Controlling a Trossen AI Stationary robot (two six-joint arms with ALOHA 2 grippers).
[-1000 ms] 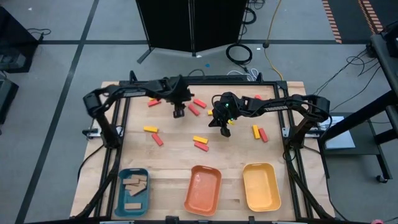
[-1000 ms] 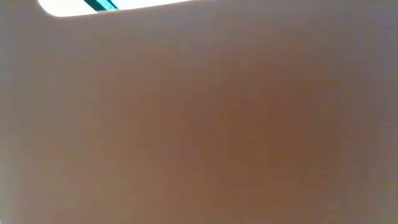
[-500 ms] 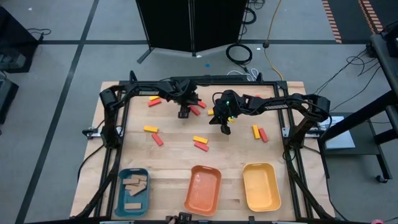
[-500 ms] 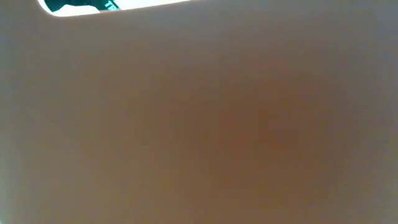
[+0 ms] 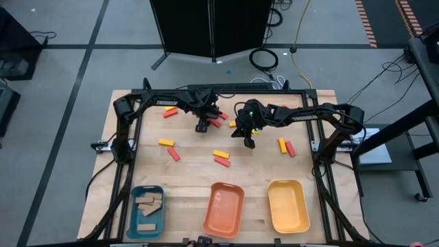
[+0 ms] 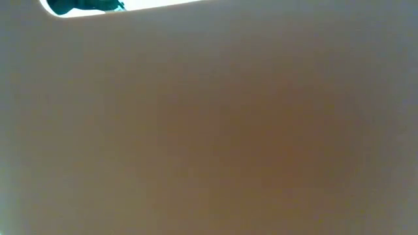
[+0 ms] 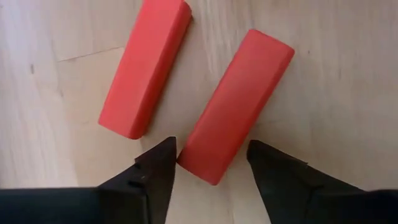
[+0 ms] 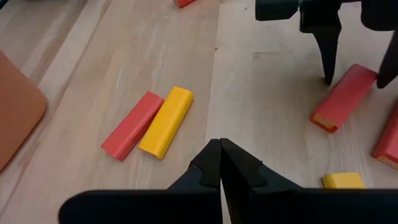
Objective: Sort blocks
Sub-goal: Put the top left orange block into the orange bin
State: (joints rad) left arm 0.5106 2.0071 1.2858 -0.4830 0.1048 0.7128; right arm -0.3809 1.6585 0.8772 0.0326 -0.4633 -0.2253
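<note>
The blocks, small flat red (image 7: 235, 104), yellow and tan wooden bars, lie scattered over the far and middle table, the tan ones in the blue bin at the near edge. Over the last second the left gripper (image 7: 211, 163) has come down to straddle one red bar, fingers parted, nothing grasped yet. The right gripper (image 8: 219, 155) hovers clenched, empty.

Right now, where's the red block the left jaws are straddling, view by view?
High view: red block beside the left gripper, upper middle of the table.
Low view: not in it; the lens is blocked.
Left wrist view: red block, near end between the open jaws, centre.
Right wrist view: red block under the left gripper's fingers, right side.
Shared landmark: the second red block lying next to it.
</note>
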